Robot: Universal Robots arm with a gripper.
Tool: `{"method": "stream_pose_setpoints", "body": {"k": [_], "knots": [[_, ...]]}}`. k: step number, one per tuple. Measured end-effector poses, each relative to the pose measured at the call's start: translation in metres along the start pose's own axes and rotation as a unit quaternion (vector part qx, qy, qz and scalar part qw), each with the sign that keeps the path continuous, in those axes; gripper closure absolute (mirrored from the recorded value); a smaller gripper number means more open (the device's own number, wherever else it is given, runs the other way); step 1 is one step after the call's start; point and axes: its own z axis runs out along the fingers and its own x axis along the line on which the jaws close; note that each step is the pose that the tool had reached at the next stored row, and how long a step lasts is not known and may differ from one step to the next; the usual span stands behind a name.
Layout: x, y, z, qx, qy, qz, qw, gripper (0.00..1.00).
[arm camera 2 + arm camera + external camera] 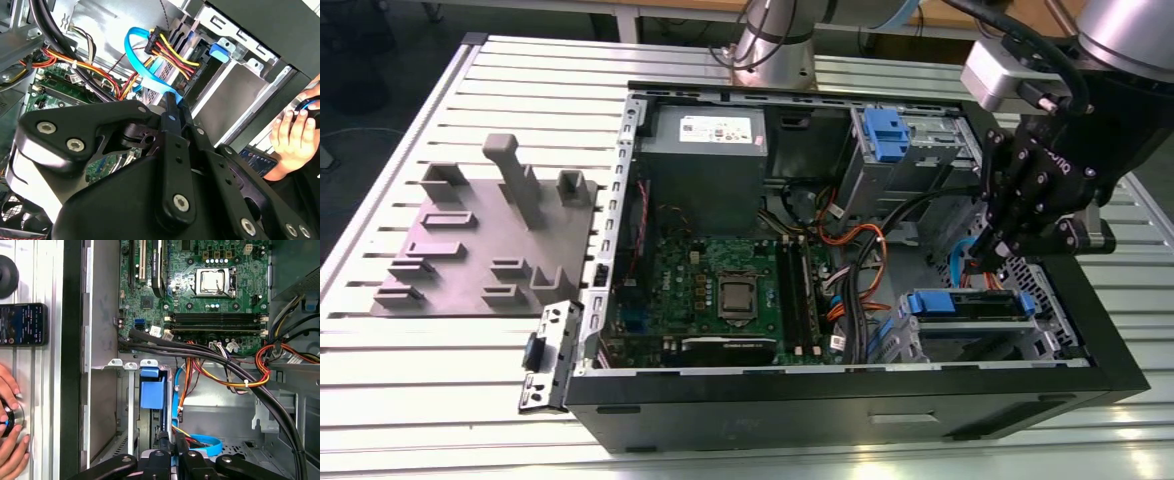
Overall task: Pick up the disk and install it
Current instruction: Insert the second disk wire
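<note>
**Step in hand (judged).** Installation appears to be at or near seating. The disk lies in the drive cage, not on the counter. Whether it is fully home cannot be told.

**Counter** (414,400). Slatted pale metal with long parallel grooves. It carries the computer case and a grey moulded fixture plate (480,240) with upright posts.

**Computer case** (854,420). Black sheet-steel tower lying on its side with the panel off. Its inner walls are bare grey metal, punched and folded.

**Motherboard** (720,290). Flat green board with a square bright socket and long dark memory slots.

**Tool** (1007,245). Black, matt linkage with round screw heads, also seen in the second wrist view (172,102). It hangs inside the case just above the drive cage, at the exterior view's right. It is nearly closed, pinching the flat blue ribbon.

**Disk** (967,303). Flat and rectangular, framed by a glossy bright blue plastic bracket. It sits in the lower cage against the case's right wall. In the first wrist view the bracket (152,387) stands just beside the tool.

**Cables.** A flat blue ribbon (142,60) and a bundle of red, yellow and black wires (170,52) lie close to the tool. They are limp and easy to snag.

**Requirement (judged).** Any further motion here calls for a straight path, with slow travel clear of the other cables.
</note>
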Motion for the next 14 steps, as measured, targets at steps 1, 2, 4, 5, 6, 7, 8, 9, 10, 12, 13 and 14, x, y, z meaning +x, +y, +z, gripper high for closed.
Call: {"method": "stream_pose_setpoints", "body": {"k": [1,2,4,5,6,7,8,9,10,12,13,14], "knots": [[0.0003,0.0009,0.0001,0.0,-0.0001,0.0,1.0,0.84],[0.0011,0.0016,0.0003,0.0,-0.0002,0.0,1.0,0.84],[0.0047,0.0025,0.0014,0.0001,-0.0021,0.0,1.0,0.84],[0.0066,0.0027,0.0022,0.0002,-0.004,0.0,0.99999,0.84],[0.0084,0.0028,0.0031,0.0004,-0.0065,0.0,0.99998,0.84],[0.0102,0.003,0.0039,0.0006,-0.0092,0.0,0.99996,0.84],[0.0118,0.0033,0.0047,0.0008,-0.0123,0.0,0.99992,0.84],[0.0133,0.0036,0.0053,0.0009,-0.0163,0.0,0.99987,0.84],[0.0143,0.0038,0.0057,0.0011,-0.0214,0.0,0.99977,0.84],[0.016,0.0044,0.0066,0.0015,-0.0335,0.0,0.99944,0.84],[0.0167,0.0047,0.007,0.0016,-0.0399,0.0,0.9992,0.84],[0.0172,0.0051,0.0073,0.0017,-0.0467,0.0,0.99891,0.84]]}}
